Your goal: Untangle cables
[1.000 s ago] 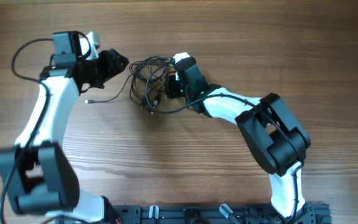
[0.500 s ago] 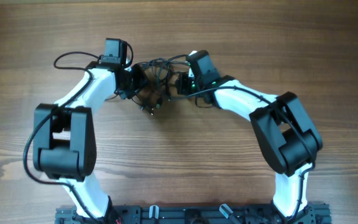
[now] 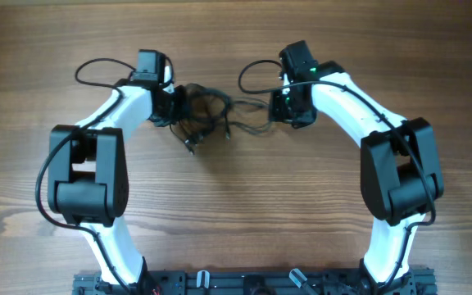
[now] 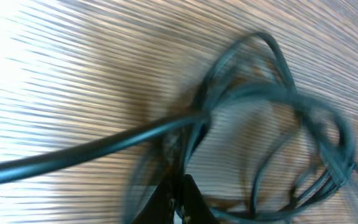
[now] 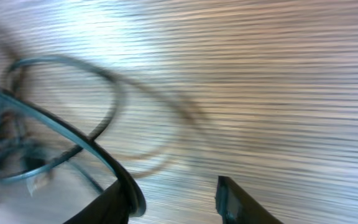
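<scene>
The cables [image 3: 207, 115], thin black wires, lie looped in a bunch at the table's upper middle. Small plug tips [image 3: 191, 147] stick out at the bunch's lower side. My left gripper [image 3: 180, 105] is pushed into the left side of the bunch. Through a blurred left wrist view, the left gripper [image 4: 180, 194] is shut with strands of the cables [image 4: 278, 93] meeting at its tips. My right gripper [image 3: 279, 106] stands to the right of the bunch, and several strands stretch toward it. The right gripper [image 5: 176, 193] is open, a cable [image 5: 61, 134] lying against its left finger.
Thicker black cables of the arms arch over the table at the upper left [image 3: 97, 65] and beside the right wrist [image 3: 252, 74]. Both white arms reach in from the sides of the wooden table [image 3: 236, 205]. Their mounting rail [image 3: 244, 283] runs along the front edge.
My left arm swung in from the left to the bunch and its gripper shut there. My right gripper moved right and away from the bunch, opening wider, and several strands now stretch out.
</scene>
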